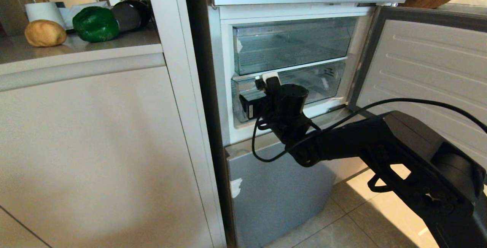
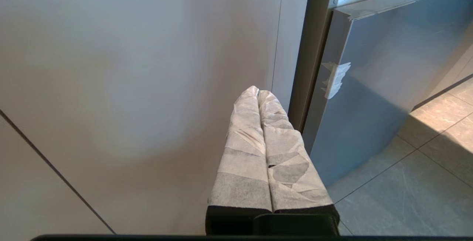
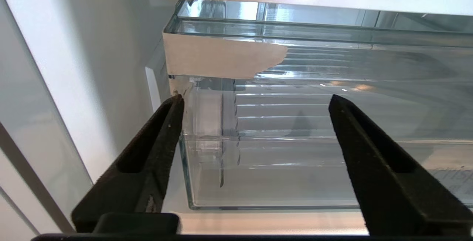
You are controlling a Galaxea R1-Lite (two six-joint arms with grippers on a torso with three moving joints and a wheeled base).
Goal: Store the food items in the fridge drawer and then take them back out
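My right pincer (image 3: 255,104) hangs spread before the clear plastic lower fridge drawer (image 3: 295,159), gripping nothing. It looks stiff, slippery, brittle; I judge its front lip the best hold. The golden-brown lump (image 1: 45,33) and glossy green pepper (image 1: 95,24) wait on the grey counter (image 1: 95,50).

Home kitchen, open fridge (image 1: 296,69) with clear drawers at twelve o'clock, pale cabinet (image 1: 95,145) at nine, counter (image 1: 76,50) with produce at ten, tiled floor (image 1: 342,217) at five
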